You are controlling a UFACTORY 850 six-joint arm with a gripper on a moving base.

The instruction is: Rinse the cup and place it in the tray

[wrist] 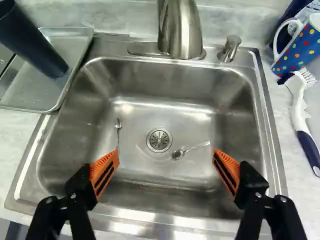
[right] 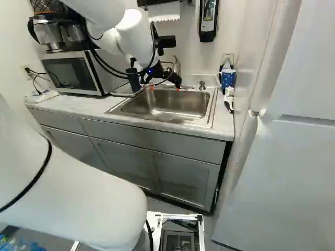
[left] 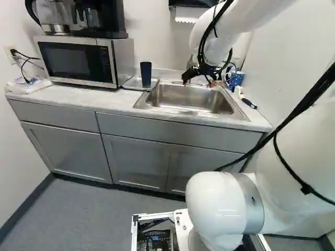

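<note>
black two-finger gripper with orange pads (right: 164, 88) over the rectangular stainless steel sink (right: 166, 103), fingers wide apart, nothing held. tall dark blue cup (left: 146, 74) upright in the shallow grey metal tray (left: 132, 82), upper part of left base view, left of center.

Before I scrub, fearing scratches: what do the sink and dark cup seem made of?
Sink: likely satin stainless steel, given its grey sheen and soft highlights. Dark cup: matte plastic or coated metal; its even, dull surface fits both.
</note>
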